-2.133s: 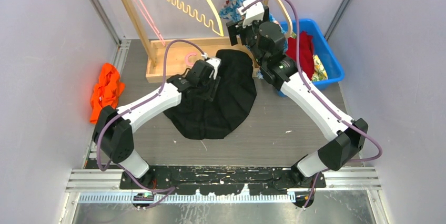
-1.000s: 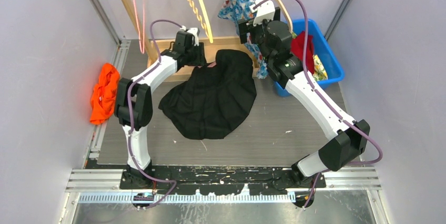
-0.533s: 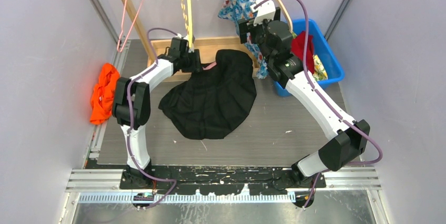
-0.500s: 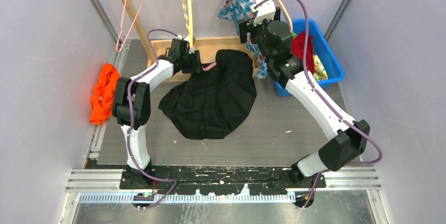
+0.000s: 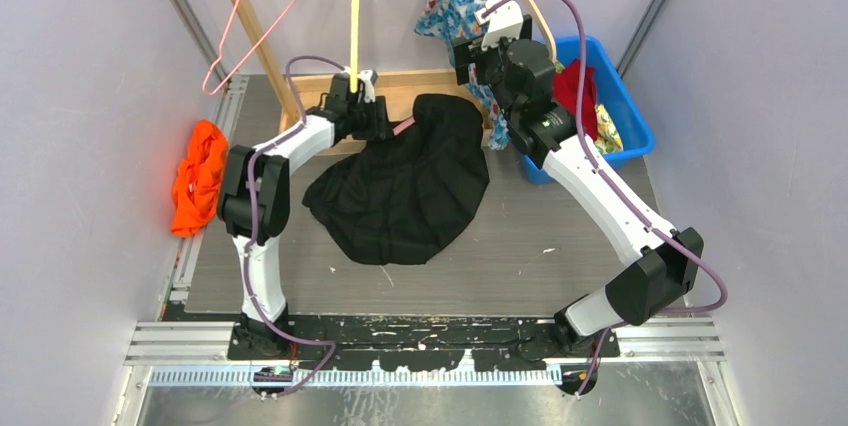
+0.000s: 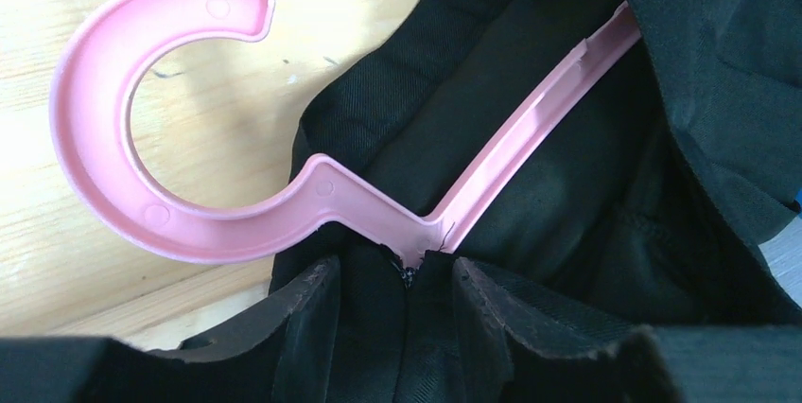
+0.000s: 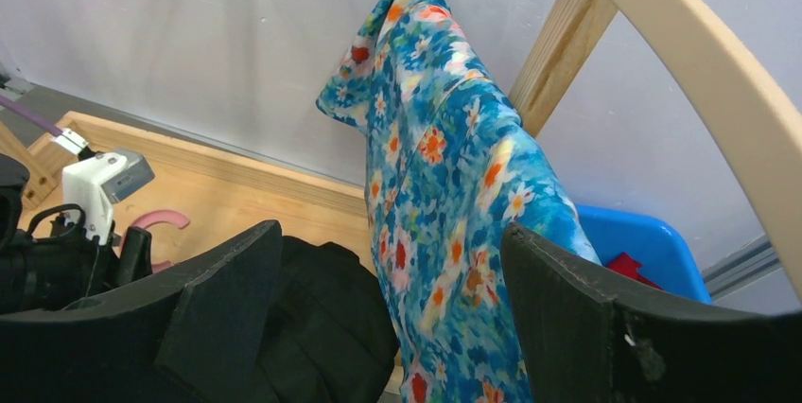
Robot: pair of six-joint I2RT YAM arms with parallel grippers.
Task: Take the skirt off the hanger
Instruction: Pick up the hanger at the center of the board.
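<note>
The black skirt [image 5: 400, 191] lies spread on the table, its waistband still over the pink plastic hanger [image 5: 403, 126]. In the left wrist view the hanger's hook [image 6: 95, 185] rests on pale wood, and one arm [image 6: 539, 129] runs under the cloth. My left gripper [image 6: 392, 275] sits at the hanger's neck [image 5: 385, 124], its fingers part open over the skirt's waistband. My right gripper [image 7: 390, 233] hangs open in the air at the back [image 5: 462, 51], nothing between its fingers.
A wooden rack base [image 5: 430, 81] runs along the back, with a floral garment [image 7: 444, 166] hanging over it. A yellow hanger [image 5: 355, 6] and a pink wire hanger [image 5: 265, 11] hang there too. A blue bin [image 5: 615, 96] of clothes stands right, an orange cloth [image 5: 200, 171] left.
My left arm left the skirt's middle and reached back to the hanger's neck. The yellow and pink wire hangers on the rack have swung. The right arm shifted slightly, then held still.
</note>
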